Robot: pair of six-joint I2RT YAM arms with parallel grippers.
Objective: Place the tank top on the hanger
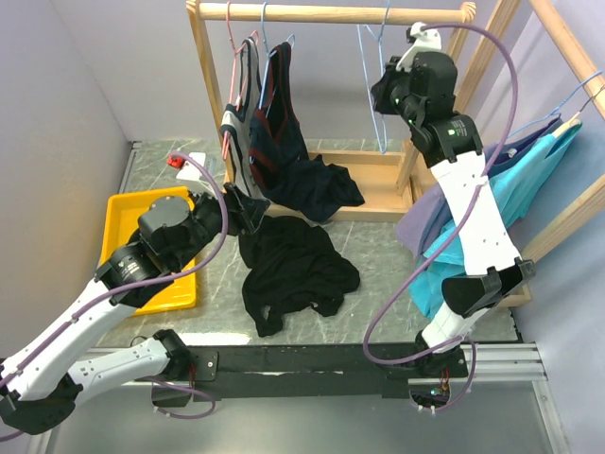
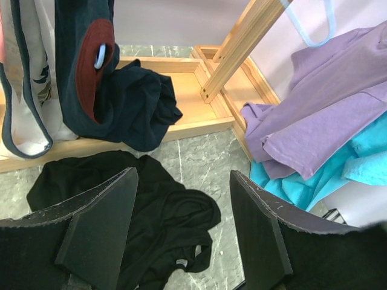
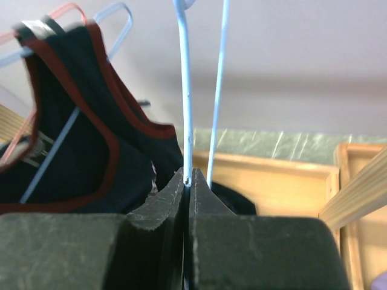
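The black tank top (image 1: 293, 270) lies crumpled on the marble table in front of the wooden rack. In the left wrist view it (image 2: 151, 205) lies below and between my jaws. My left gripper (image 1: 244, 212) is open and empty, hovering over the top's far left edge (image 2: 181, 232). The light-blue wire hanger (image 1: 374, 85) hangs from the rack's rail. My right gripper (image 1: 386, 95) is raised beside it and shut on one of its thin wires (image 3: 186, 109), pinched at the fingertips (image 3: 188, 178).
The wooden rack (image 1: 331, 13) also carries a pink hanger with a grey-black top (image 1: 236, 109) and a blue hanger with a red-trimmed top (image 1: 284, 123). A yellow tray (image 1: 123, 213) sits at left. Purple and turquoise garments (image 1: 444, 236) hang at right.
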